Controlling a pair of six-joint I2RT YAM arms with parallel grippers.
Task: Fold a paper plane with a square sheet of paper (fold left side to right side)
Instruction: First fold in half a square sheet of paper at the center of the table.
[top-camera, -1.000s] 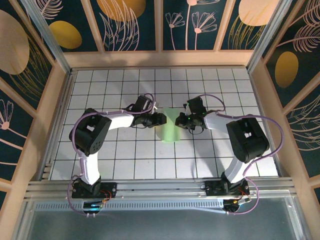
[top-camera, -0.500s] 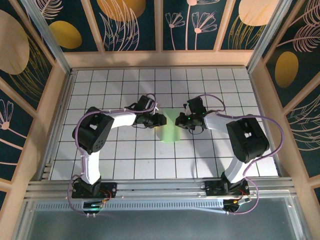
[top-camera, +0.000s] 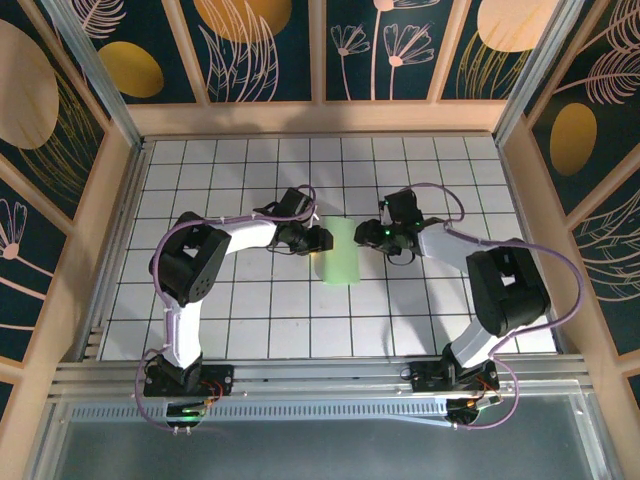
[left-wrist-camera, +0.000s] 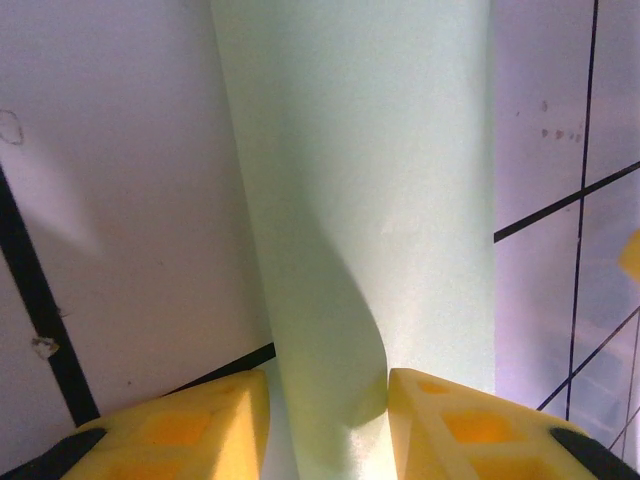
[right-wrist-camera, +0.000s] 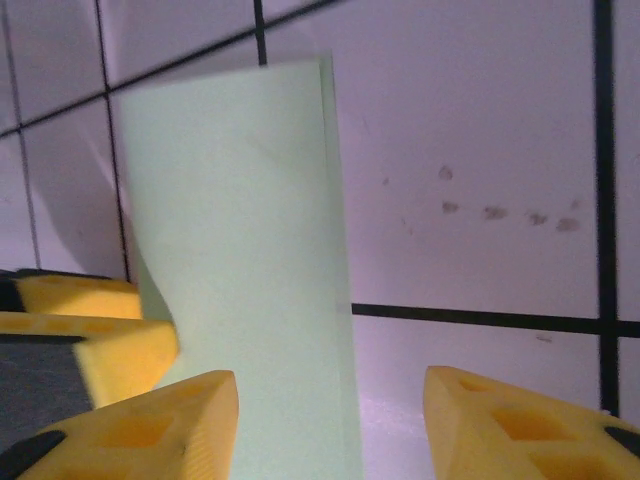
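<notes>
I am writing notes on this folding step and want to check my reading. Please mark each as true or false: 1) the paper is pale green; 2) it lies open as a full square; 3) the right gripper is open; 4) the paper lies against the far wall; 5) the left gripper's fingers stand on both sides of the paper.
1) The sheet of paper is pale green. True.
2) It lies open as a full square. False: it is folded over into a narrow strip, and the fold bulges, not pressed flat.
3) The right gripper is open. True.
4) The paper lies against the far wall. False: it lies mid-table, between the two grippers.
5) The left gripper has one finger on each side of the paper's curved fold. True.
</notes>
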